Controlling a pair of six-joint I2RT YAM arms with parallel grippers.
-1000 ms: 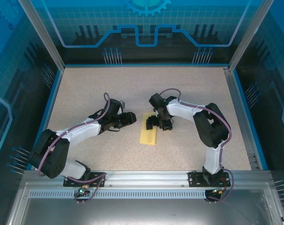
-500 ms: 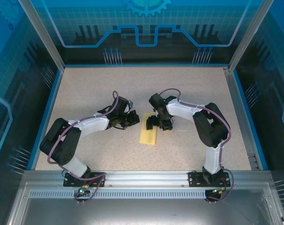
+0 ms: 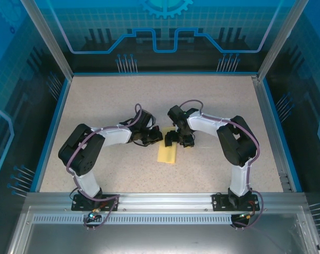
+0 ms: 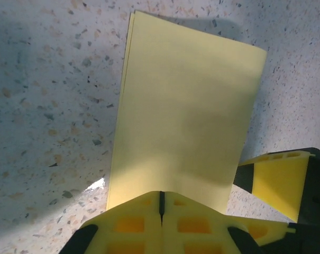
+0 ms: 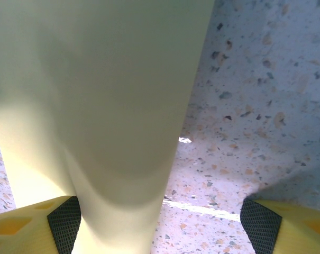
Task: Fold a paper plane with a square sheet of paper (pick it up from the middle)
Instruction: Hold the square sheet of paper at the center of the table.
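The square sheet of paper (image 3: 167, 152) lies on the table folded into a narrow pale-yellow rectangle, with two layers showing along its left edge (image 4: 183, 111). My left gripper (image 3: 159, 138) is shut, and its closed tips (image 4: 161, 193) rest at the far end of the sheet. My right gripper (image 3: 179, 141) stands open over the far end of the paper (image 5: 96, 106). The sheet runs past its left pad (image 5: 64, 222), and its right pad (image 5: 261, 222) is over bare table. One right finger (image 4: 279, 180) shows beside the sheet. The paper plane is out of view.
The speckled table (image 3: 112, 100) is ringed by a blue rim (image 3: 58, 114) and clear enclosure walls. Both arm bases sit on the aluminium rail (image 3: 160, 200) at the near edge.
My left arm has swung right toward the paper and its gripper has shut, ending at the sheet's far left corner. The right arm and the paper have not moved.
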